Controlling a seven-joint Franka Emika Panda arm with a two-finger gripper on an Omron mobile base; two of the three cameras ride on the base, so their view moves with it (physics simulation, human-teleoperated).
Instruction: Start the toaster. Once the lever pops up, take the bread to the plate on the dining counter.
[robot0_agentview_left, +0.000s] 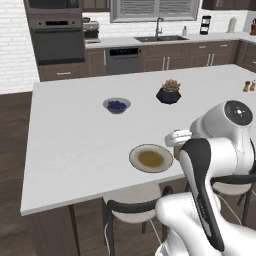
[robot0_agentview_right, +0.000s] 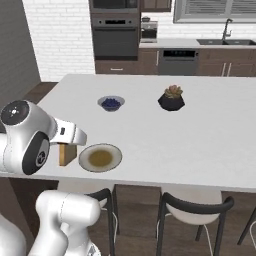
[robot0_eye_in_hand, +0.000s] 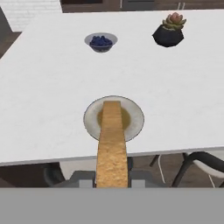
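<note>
Cream plate (robot0_eye_in_hand: 89, 120) empty; grey bowl (robot0_eye_in_hand: 101, 42) holds blueberries.

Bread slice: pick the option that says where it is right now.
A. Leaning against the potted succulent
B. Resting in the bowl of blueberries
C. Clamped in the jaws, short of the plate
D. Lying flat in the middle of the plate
C: the bread stands on edge between the shut jaws, and in the right base view it hangs beside the plate, which lies on the dining counter.

The arm (robot0_agentview_left: 200, 175) folds forward, its hand (robot0_eye_in_hand: 112, 178) clamped tight, fingers pointing down
</note>
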